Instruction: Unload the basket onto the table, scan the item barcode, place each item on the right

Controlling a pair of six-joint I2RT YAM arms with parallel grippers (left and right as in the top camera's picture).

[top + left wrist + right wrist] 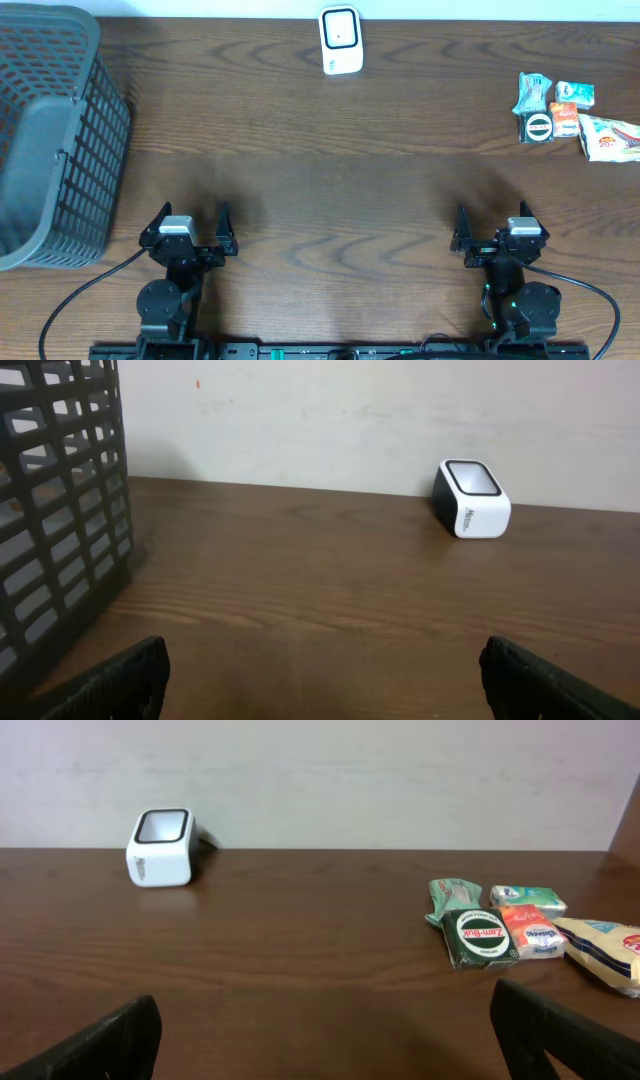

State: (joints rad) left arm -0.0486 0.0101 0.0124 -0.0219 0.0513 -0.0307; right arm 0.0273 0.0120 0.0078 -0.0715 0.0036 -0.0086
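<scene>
A white barcode scanner (340, 40) with a dark window stands at the table's far edge, also visible as the scanner (472, 499) and the scanner (161, 848). Several small packaged items (560, 112) lie in a cluster at the far right; among the items (500, 925) is a dark green pack with a round label. My left gripper (193, 222) rests at the near left, open and empty. My right gripper (492, 222) rests at the near right, open and empty. Both are far from the scanner and the packs.
A dark grey plastic basket (50, 140) fills the left side of the table; its lattice wall (60, 510) stands close to my left gripper. A pale wall runs behind the table's far edge.
</scene>
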